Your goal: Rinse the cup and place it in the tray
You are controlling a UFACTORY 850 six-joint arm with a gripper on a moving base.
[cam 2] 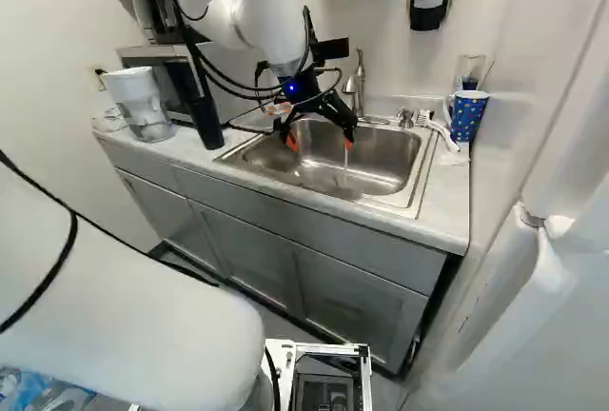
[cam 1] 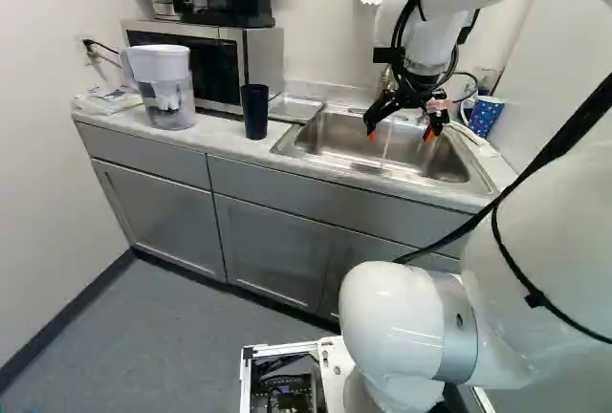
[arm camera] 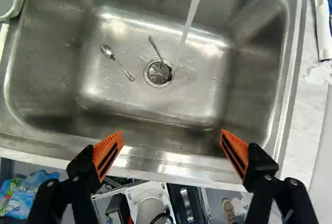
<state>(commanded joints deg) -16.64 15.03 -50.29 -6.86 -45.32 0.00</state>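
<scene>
The gripper hangs over the sink — fingers spread (water running) — two spoons below.

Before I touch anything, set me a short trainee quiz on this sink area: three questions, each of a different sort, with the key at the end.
1. True or false: the gripper stands open, with nothing held between its fingers.

2. Where does the dark cup stand?
a) on top of the microwave
b) on the counter
c) on the floor

3. How many metal utensils lie in the sink?

Key: 1 true; 2 b; 3 two.
</scene>
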